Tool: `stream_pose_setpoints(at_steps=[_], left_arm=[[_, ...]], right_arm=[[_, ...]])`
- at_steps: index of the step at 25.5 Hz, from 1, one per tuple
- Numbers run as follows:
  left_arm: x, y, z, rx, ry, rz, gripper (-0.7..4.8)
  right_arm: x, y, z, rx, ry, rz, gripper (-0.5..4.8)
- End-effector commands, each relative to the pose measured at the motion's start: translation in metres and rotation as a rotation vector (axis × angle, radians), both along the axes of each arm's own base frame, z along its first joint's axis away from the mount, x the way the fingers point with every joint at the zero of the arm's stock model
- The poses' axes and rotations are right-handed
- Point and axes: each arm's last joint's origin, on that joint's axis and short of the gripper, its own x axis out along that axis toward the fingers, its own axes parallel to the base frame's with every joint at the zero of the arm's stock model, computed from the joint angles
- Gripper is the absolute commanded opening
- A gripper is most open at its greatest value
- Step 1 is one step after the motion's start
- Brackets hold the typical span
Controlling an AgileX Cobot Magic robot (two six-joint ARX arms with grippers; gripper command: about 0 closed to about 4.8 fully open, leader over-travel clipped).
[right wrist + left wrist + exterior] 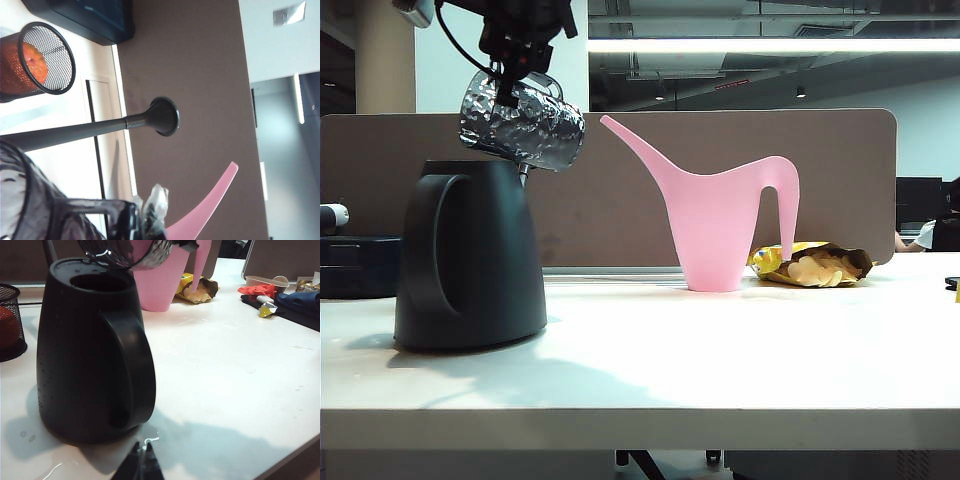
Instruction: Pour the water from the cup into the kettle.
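While the black kettle (470, 255) stands at the left end of the white table (720, 360), the right gripper (510, 75) hangs above it, having reached across to this side, its fingers pinched tight on the thin handle of the cup (523, 120). The dimpled glass cup is tipped well over, its mouth facing to the left, with its lower rim just over the kettle's top. From the left wrist the cup's rim (131, 252) shows directly above the kettle's round opening (92, 347), the wide loop handle facing the camera. At that view's lower edge, the left gripper (141, 466) sits low near the table, just in front of the kettle's base; its dark fingertips meet in a point and hold nothing. A black mesh basket (10, 322) with something orange inside stands just beyond the kettle on its far side.

Further right, a pink watering can (720, 225) stands near the table's middle, its long spout aimed up toward the cup. Behind its handle lies an opened yellow snack bag (815, 265). The right wrist camera catches the cup's dark glass (30, 205), a disc-tipped rod (162, 116) and the pink spout (207, 207) against the brown partition (200, 75).
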Motion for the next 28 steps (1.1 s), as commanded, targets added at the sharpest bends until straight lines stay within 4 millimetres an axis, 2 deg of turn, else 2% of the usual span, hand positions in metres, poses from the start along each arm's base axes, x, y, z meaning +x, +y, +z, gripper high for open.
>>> stream_pose_setpoints(at_steps=[1,8,16,28], left_arm=[[0.0,0.0,0.002,0.004,-0.013,0.002,-0.05],[0.0,0.0,0.002,0.005,-0.014,0.001,-0.05],[0.0,0.0,0.002,0.005,-0.014,0.001,-0.05],[0.0,-0.001,0.002,0.005,-0.014,-0.011,-0.05]], right_arm=[[0.001,0.005,-0.006,-0.055,-0.023,0.016,-0.09],[-0.003,0.016,-0.02,-0.157,-0.054,0.015,-0.09],[-0.013,0.024,-0.021,-0.222,-0.082,0.05,-0.09],[-0.015,0.025,-0.022,-0.269,-0.097,0.038,-0.09]])
